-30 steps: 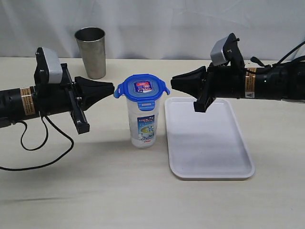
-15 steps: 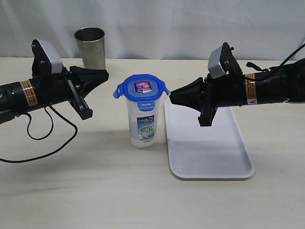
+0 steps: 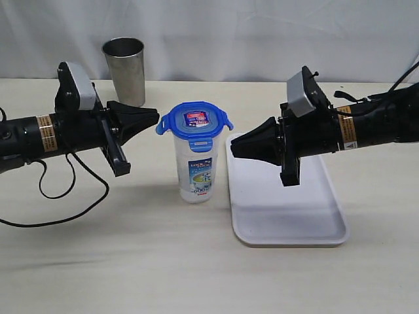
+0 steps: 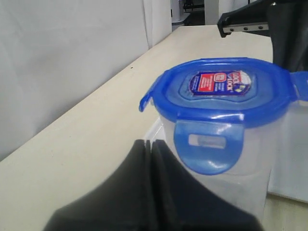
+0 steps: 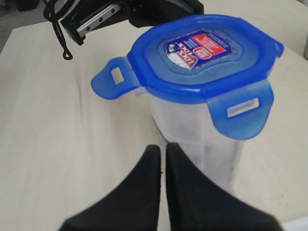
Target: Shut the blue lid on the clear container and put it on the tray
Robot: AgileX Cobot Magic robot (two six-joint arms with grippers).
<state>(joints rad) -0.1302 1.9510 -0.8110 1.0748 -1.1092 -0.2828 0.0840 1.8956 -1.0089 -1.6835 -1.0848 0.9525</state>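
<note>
The clear container (image 3: 196,167) stands upright on the table just left of the tray (image 3: 286,196), its label facing the camera. The blue lid (image 3: 194,120) sits on its mouth, with side flaps sticking outward. My left gripper (image 3: 156,118) is shut and empty, its tip just left of the lid's left flap. My right gripper (image 3: 234,149) is shut and empty, its tip just right of the container, a little below the lid. The left wrist view shows the lid (image 4: 222,91) and a hanging flap (image 4: 208,147) beyond the gripper (image 4: 150,143). The right wrist view shows the lid (image 5: 202,54) past the gripper (image 5: 163,148).
A steel tumbler (image 3: 125,70) stands at the back left, behind my left arm. A black cable (image 3: 62,196) hangs in a loop under that arm. A pale curtain closes off the back of the table.
My left gripper dropped and moved right, back toward the lid's left flap. My right gripper sank lower and came toward the camera. The container has not moved.
</note>
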